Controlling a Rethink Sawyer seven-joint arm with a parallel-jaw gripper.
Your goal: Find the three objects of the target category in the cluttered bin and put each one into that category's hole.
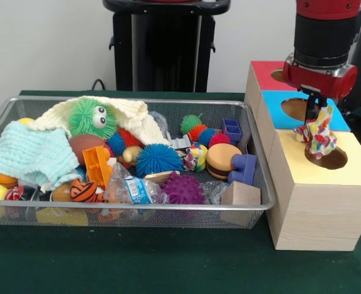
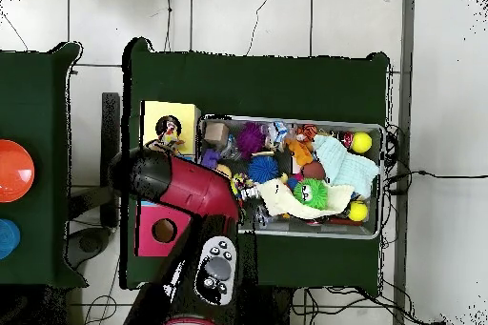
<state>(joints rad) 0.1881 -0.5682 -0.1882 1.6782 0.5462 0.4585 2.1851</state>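
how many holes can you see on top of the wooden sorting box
3: one in the red section at the far end, one in the blue section in the middle, one in the yellow section nearest the camera, under the gripper and its multicoloured toy.

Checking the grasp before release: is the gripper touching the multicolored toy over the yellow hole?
Touching. The front view shows the gripper shut on the multicolored toy, which hangs from it above the yellow hole.

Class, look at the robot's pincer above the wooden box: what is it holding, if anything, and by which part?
The pincer holds a multicoloured cloth toy by its top end; the rest hangs over the yellow hole.
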